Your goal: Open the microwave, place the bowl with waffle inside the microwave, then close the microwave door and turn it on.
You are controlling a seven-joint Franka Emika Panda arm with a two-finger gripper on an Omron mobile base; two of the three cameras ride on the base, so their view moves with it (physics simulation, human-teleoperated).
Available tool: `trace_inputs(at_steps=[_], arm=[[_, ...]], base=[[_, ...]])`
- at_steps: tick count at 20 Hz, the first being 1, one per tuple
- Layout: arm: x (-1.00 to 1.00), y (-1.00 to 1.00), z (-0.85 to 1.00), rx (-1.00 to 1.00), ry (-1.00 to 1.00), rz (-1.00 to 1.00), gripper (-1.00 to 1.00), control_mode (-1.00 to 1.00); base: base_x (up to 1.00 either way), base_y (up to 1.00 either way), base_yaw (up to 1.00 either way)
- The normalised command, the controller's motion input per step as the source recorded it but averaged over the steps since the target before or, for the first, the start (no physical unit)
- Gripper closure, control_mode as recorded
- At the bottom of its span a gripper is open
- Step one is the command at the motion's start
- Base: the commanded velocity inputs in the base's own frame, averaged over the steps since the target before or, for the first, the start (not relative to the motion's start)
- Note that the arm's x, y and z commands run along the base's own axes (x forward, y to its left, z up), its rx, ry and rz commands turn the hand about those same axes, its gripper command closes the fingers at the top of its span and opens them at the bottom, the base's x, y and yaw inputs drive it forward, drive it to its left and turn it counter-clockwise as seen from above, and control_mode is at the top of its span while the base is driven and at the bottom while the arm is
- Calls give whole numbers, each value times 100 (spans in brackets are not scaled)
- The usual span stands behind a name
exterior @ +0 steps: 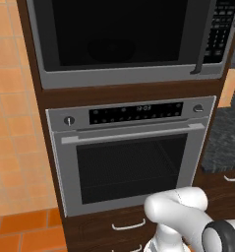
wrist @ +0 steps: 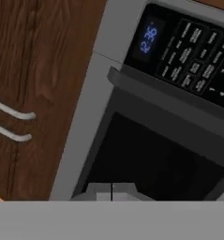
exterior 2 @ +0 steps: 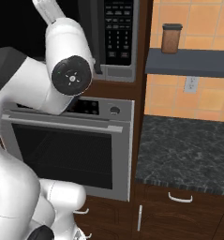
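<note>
One microwave [exterior: 124, 39], one microwave door [exterior: 116, 34] standing closed, one vertical handle [exterior: 203, 47], one keypad [wrist: 193, 51]. One oven [exterior: 129, 152] below it. One jar [exterior 2: 171, 38] on the shelf. Gripper [wrist: 112, 192]: jaws pressed together, holding nothing, fingertips [wrist: 99, 191] well back from the black door glass, keypad above-right of the jaws.

Dark wood cabinet column [exterior: 38, 93] carries microwave [exterior: 124, 39] w/ oven [exterior: 131, 152] directly below it. Right of oven: dark speckled counter [exterior 2: 188, 150]. Above counter, grey wall shelf [exterior 2: 188, 63] w/ brown canister [exterior 2: 171, 38] standing upright on it.
</note>
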Motion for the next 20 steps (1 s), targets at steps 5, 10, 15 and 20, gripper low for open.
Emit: trace_inputs(at_steps=[5,10,15,20], arm=[[-5,-27,-48,28,34,-1,100,-100],[1,-14,-56,19,30,0,100,-100],[32,-26,-40,18,9,0,100,-100],[73,-13,-37,10,0,0,100,-100]], base=[[0,0,0],[0,0,0],[0,0,0],[0,0,0]])
